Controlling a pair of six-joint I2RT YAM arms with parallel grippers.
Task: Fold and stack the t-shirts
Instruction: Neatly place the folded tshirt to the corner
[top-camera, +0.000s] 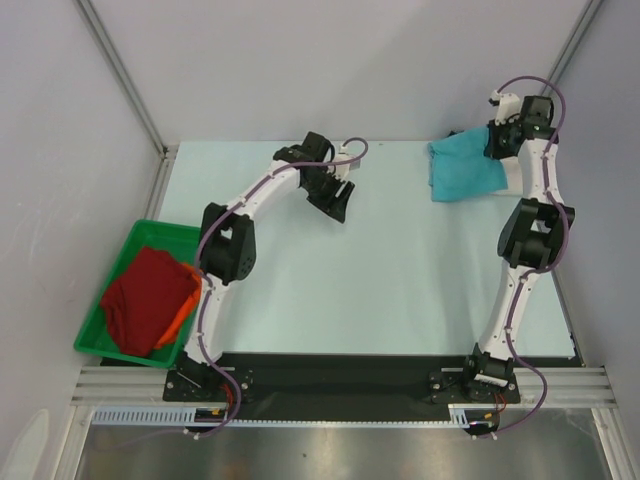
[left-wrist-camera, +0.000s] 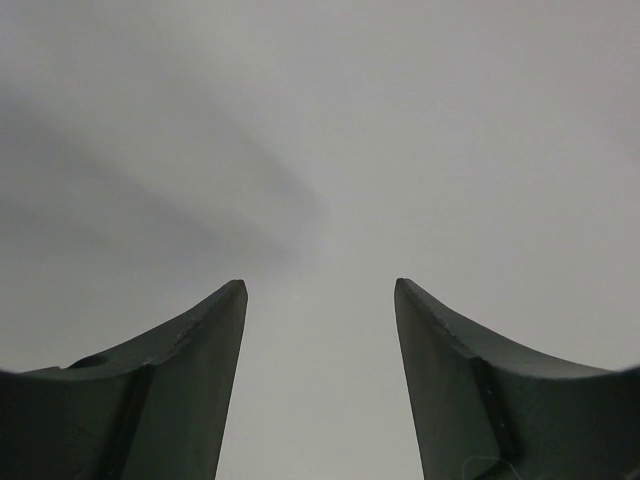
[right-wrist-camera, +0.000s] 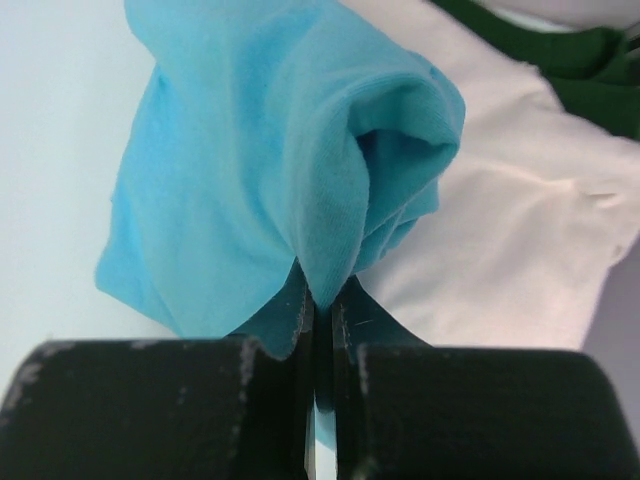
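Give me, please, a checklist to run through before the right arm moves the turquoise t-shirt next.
1. Right gripper shut on the turquoise t-shirt: ok, pinching a fold.
2. Cream-white t-shirt free of that pinch: ok, only turquoise cloth enters the jaws.
3. Left gripper open and holding nothing: ok.
4. Left gripper apart from the turquoise t-shirt: ok in the top view.
5. Turquoise t-shirt lying flat: not ok, bunched at the pinch.
6. Dark red t-shirt inside the green bin: ok.
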